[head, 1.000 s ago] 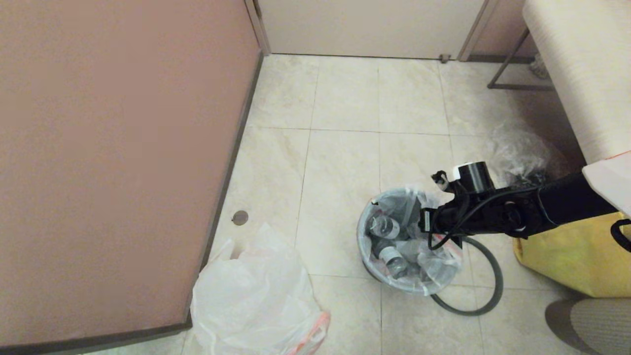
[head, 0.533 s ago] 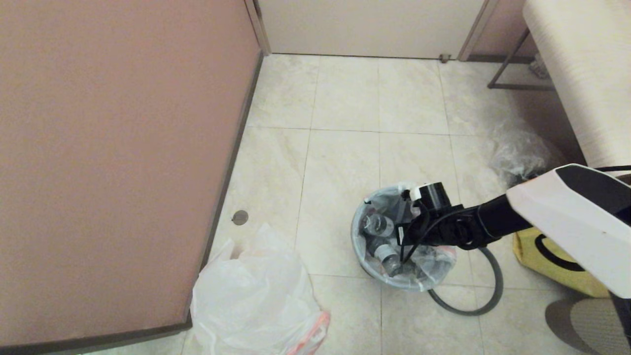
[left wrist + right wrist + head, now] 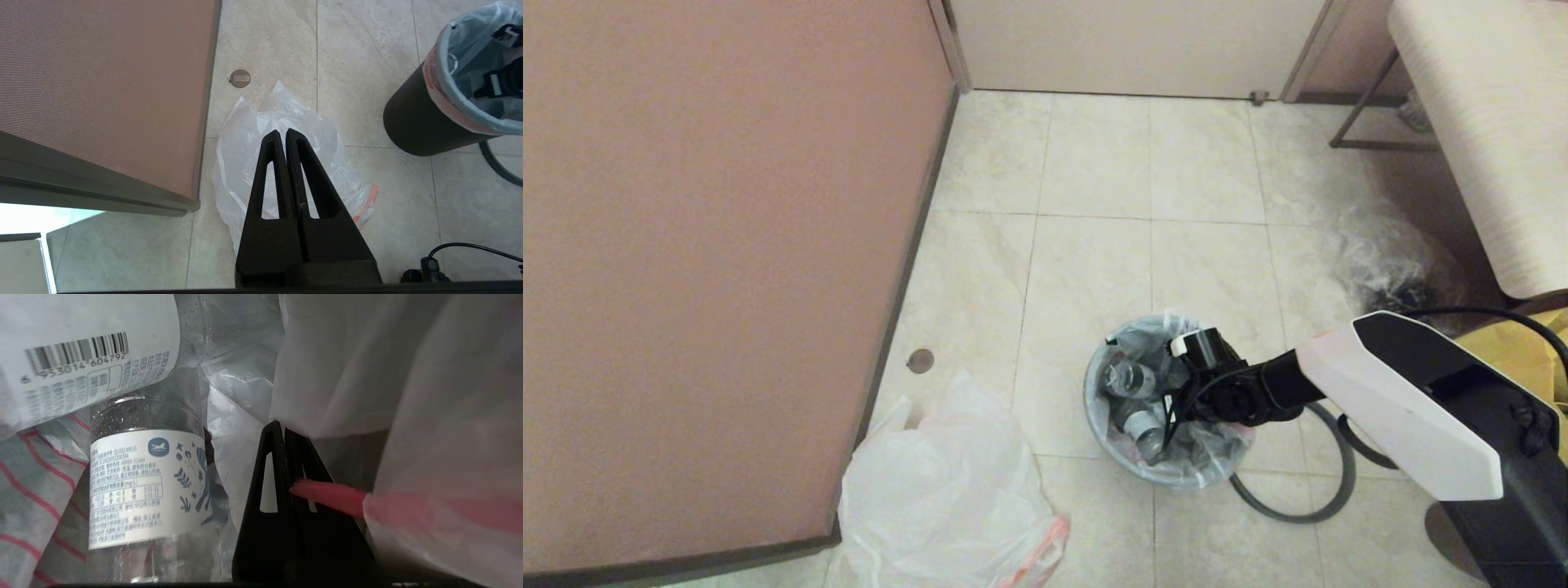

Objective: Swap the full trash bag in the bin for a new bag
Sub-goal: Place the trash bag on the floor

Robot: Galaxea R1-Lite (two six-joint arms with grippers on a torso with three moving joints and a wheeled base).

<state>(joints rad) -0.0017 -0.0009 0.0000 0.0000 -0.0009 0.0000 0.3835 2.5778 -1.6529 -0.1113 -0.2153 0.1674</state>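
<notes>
right gripper (image 3: 284, 430), fingers together, has dipped into the full trash bag (image 3: 1127, 392), bottles beside it, nothing gripped yet

R tool (image 3: 284, 430) shut, in full trash bag (image 3: 429, 416), beside bottle (image 3: 147, 486).

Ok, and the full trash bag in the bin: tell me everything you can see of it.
The full trash bag is thin, translucent white plastic, crinkled, its top folded over the rim of the black bin, where an orange band shows. Clear bottles with white labels lie inside. The right gripper reaches down into it, shut, with the film and orange band lying against it. The bin stands on the tiled floor.
</notes>
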